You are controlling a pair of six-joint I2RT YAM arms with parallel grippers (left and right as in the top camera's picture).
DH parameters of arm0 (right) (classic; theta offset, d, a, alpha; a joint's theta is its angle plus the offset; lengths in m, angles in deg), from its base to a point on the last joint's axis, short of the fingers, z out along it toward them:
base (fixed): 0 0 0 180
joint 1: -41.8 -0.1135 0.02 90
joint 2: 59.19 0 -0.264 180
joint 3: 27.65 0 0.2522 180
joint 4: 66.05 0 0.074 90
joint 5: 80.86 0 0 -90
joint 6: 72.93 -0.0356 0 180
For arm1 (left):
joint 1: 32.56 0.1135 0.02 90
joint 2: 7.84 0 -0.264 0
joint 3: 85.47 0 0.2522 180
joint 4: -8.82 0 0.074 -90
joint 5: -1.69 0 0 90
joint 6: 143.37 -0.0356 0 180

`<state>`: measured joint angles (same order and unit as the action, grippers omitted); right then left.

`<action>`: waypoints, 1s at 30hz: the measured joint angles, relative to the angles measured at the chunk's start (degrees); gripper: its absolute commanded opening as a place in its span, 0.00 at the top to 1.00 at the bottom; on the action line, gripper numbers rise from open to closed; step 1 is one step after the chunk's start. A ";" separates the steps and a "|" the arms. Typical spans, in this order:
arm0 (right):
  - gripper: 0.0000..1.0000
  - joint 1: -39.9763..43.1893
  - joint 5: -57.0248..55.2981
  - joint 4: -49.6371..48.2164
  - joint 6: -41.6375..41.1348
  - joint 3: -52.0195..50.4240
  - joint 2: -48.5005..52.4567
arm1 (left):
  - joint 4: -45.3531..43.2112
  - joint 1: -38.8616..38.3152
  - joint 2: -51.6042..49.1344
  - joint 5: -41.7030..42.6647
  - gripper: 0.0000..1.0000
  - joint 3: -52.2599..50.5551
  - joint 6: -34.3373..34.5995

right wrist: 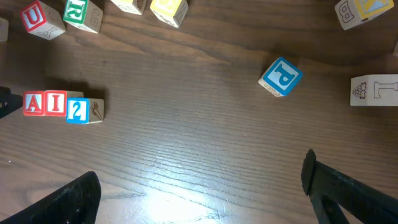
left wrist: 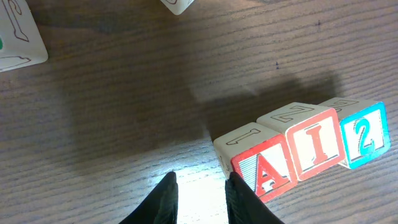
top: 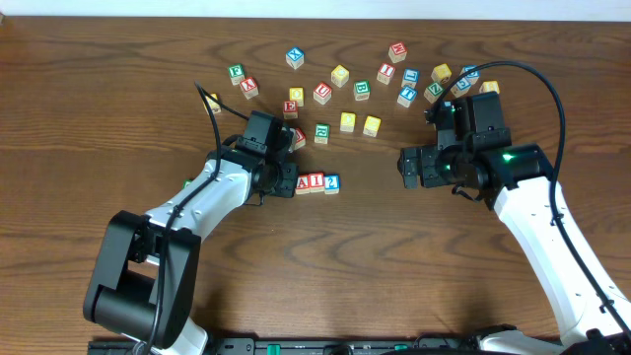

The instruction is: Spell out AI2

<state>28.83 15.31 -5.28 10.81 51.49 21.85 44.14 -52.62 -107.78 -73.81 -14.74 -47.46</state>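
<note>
Left end effector [left wrist: 202, 193] sits just left of AI2 row [top: 314, 182], fingers narrowly parted, pinching nothing. Row reads A-I-2, cubes touching, mid-desk [top: 99, 99]. Likely light, rigid wood, so grip opposite flat faces. Loose cubes [top: 347, 120] lie behind row, clear of it. Right end effector [right wrist: 200, 180] is right of row, spread wide, empty.

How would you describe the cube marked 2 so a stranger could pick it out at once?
On the table, find the row of three cubes next to the left gripper, apart from the scattered cubes. The 2 cube is the end one farthest from that gripper, touching the I cube; alone in the row, it is blue, not red.
</note>
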 measured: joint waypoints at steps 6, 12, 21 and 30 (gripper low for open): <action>0.01 0.00 0.00 0.00 0.02 0.00 0.00 | 0.00 -0.22 0.00 0.20 0.74 0.00 -0.02; 0.01 0.00 0.00 0.00 0.22 0.00 0.00 | -0.26 -2.43 0.00 0.22 0.75 0.00 -0.15; 0.01 0.00 0.00 0.00 0.24 0.00 0.00 | -0.61 -3.41 0.00 0.17 0.75 0.00 -0.17; 0.01 0.00 0.00 0.00 0.24 0.00 0.00 | -1.46 -3.41 0.00 0.13 0.74 0.00 -0.17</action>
<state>28.83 15.31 -5.28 11.05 51.49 21.85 42.67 -56.03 -107.78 -73.68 -14.74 -47.64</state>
